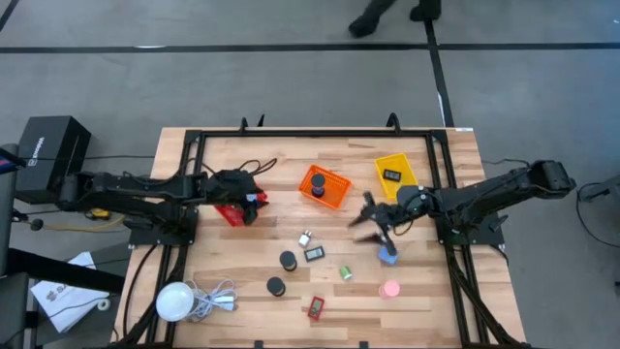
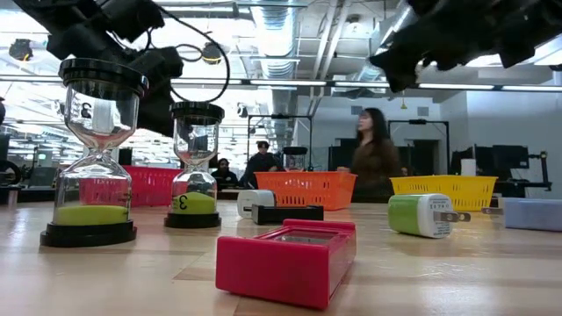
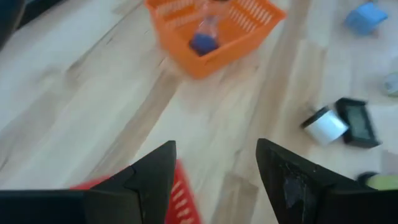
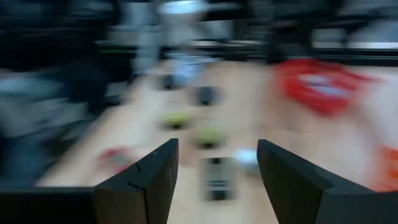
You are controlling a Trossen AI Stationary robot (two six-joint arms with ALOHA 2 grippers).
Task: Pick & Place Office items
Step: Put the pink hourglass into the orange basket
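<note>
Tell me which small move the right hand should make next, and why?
Probably lower onto the blue block: the right hand hangs open and empty just beside it, while the left hand is open over the red basket.

The right wrist view is smeared: items past the fingers (image 4: 155, 180) are unidentifiable. Red basket (image 3: 180, 199) is cut off beside left fingers (image 3: 292, 180).
</note>
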